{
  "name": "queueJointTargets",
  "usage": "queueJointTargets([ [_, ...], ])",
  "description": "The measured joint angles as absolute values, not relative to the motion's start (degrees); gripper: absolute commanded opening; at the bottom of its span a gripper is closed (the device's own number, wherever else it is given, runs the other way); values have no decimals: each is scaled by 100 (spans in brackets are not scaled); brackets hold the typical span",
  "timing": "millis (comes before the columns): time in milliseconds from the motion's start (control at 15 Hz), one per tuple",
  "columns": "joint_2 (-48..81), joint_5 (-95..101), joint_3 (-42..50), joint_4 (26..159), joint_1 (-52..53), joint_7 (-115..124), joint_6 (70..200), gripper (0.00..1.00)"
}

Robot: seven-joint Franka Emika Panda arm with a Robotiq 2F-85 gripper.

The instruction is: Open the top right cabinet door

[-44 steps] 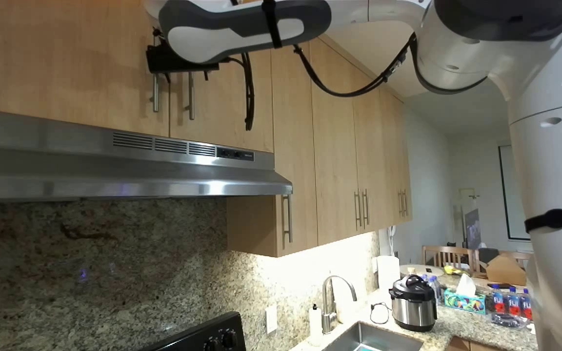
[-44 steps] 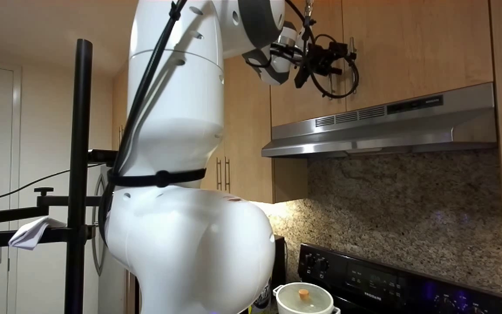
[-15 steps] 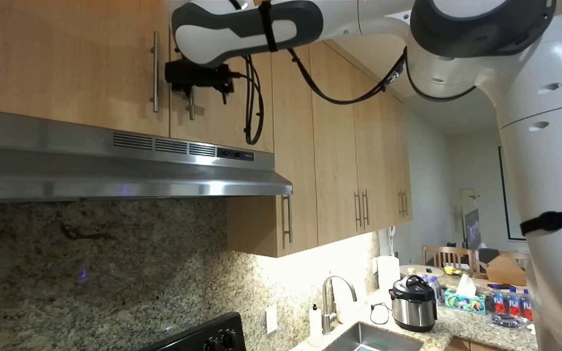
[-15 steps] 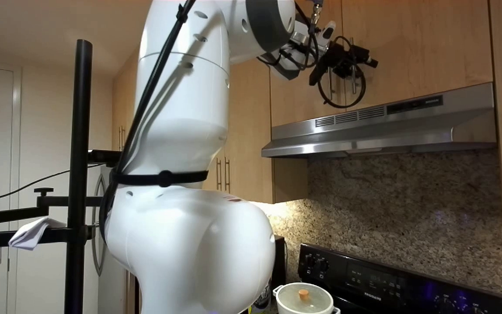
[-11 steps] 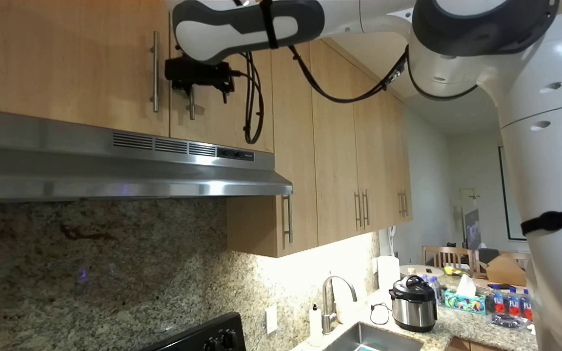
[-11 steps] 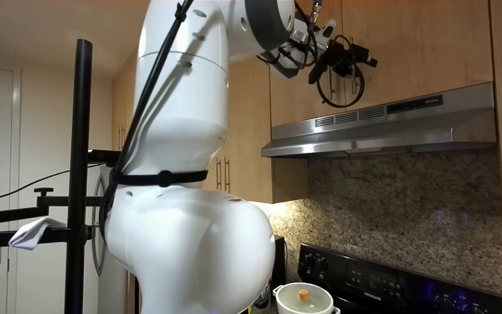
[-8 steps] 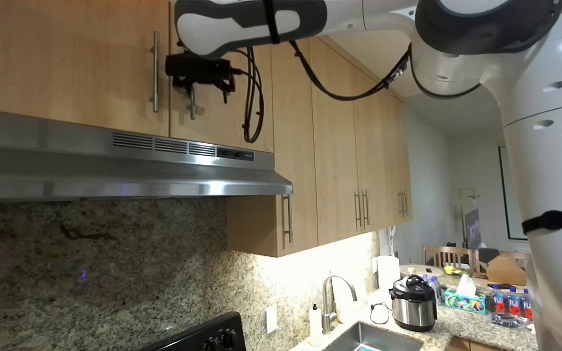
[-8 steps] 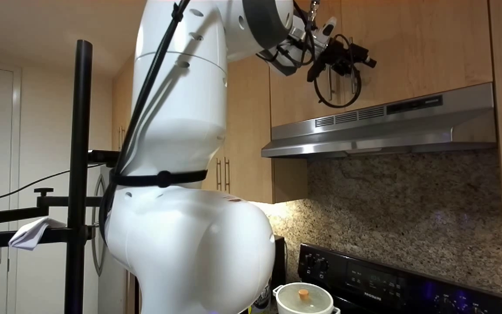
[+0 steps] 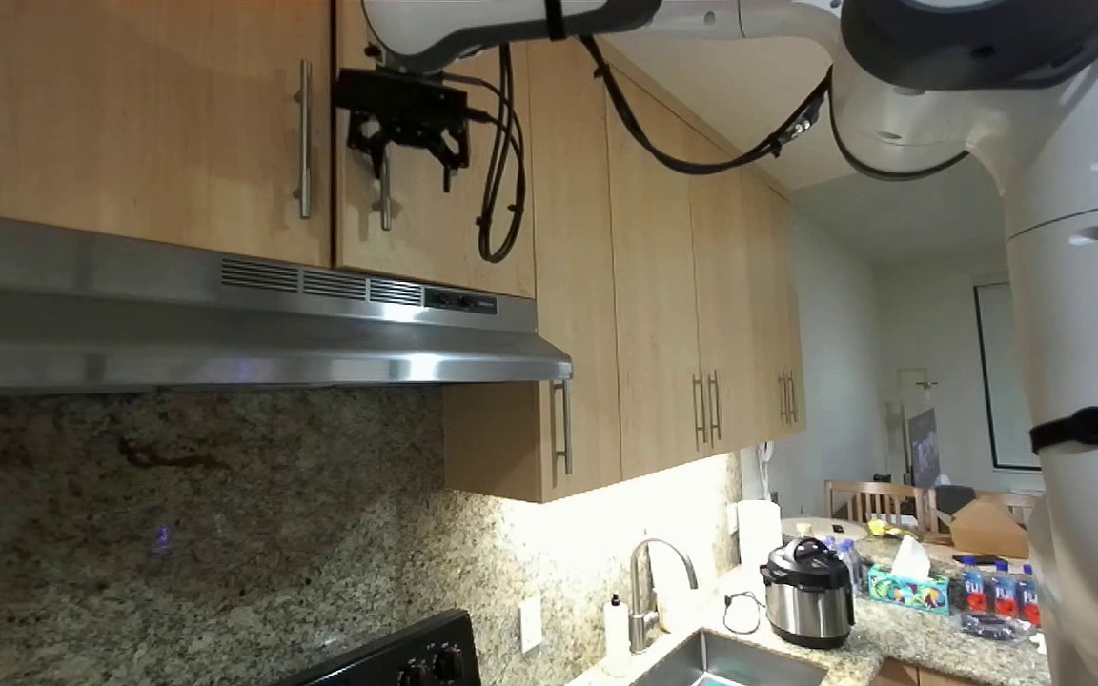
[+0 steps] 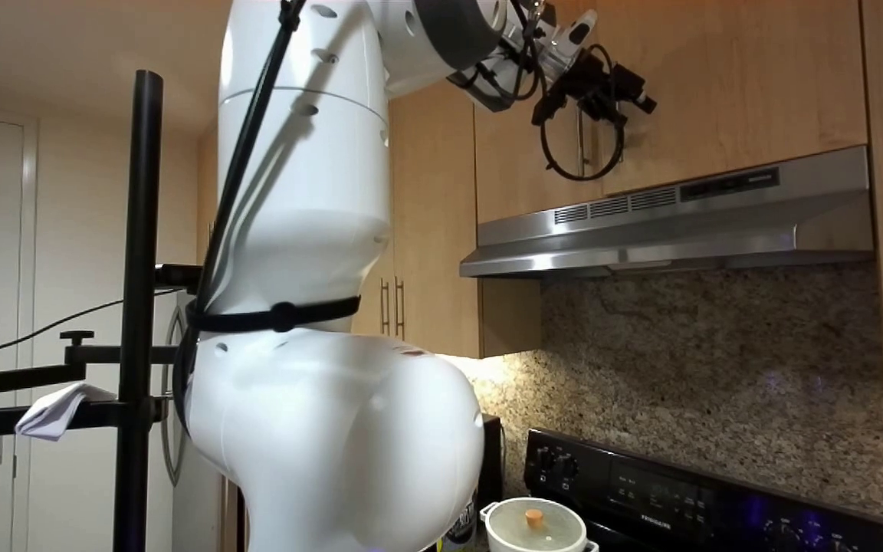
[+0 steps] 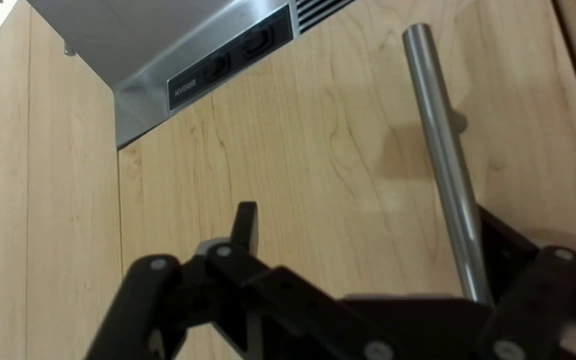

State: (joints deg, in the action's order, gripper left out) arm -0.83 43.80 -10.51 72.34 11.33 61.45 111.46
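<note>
The pull seems in hand: the black two-fingered gripper [image 11: 365, 217] is spread, one finger apparently hooked behind the slim steel bar handle [image 11: 447, 160] (three o'clock, wrist view). The short light-maple cabinet door [image 9: 435, 224] — eleven o'clock in an exterior view — looks barely ajar; next, a steady outward swing.

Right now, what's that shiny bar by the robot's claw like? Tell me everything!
The handle is a slim, round, steel-looking bar with a blunt end. A short post holds it off the top right cabinet door, near the left edge as you face it. It stands upright. The open gripper hides its upper part; in the wrist view one finger shows partly behind it; whether they touch is unclear.
</note>
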Motion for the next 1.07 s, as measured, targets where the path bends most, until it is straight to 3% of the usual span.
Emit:
queueJointTargets([
  [1067, -723, 3888, -860, 7240, 1152, 6038, 10812, 100],
])
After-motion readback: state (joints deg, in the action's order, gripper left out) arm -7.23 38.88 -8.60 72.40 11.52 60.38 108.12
